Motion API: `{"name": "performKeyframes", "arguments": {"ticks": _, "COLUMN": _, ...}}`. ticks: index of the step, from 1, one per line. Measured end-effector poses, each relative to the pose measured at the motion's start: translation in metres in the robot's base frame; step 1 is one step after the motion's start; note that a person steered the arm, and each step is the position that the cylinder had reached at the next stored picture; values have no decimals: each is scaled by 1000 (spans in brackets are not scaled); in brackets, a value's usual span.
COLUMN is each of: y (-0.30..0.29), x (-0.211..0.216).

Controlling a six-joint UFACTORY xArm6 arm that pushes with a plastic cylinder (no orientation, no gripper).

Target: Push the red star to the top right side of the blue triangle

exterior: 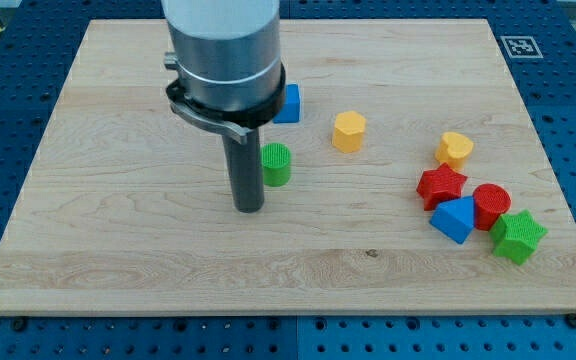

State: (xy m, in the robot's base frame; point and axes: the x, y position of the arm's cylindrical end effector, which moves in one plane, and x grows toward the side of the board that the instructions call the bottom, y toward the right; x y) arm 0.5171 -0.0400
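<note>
The red star (440, 185) lies at the view's right, touching the upper left of the blue triangle (454, 219). A red cylinder (491, 205) sits just right of the blue triangle. My tip (249, 208) rests on the board left of centre, far to the left of the red star and the blue triangle. It is just below and left of a green cylinder (276, 164).
A blue cube (287, 104) sits partly behind the arm's body. A yellow hexagon (348, 131) is near the centre. A yellow heart (455, 149) is above the red star. A green star (518, 236) is at the lower right. The wooden board (118, 250) has edges all round.
</note>
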Motion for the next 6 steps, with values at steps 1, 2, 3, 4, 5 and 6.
{"name": "performKeyframes", "arguments": {"ticks": 1, "y": 39, "x": 0}}
{"name": "performKeyframes", "arguments": {"ticks": 2, "y": 81, "x": 0}}
{"name": "performKeyframes", "arguments": {"ticks": 3, "y": 125, "x": 0}}
{"name": "performKeyframes", "arguments": {"ticks": 4, "y": 164, "x": 0}}
{"name": "performKeyframes", "arguments": {"ticks": 5, "y": 188, "x": -5}}
{"name": "performKeyframes", "arguments": {"ticks": 6, "y": 209, "x": -9}}
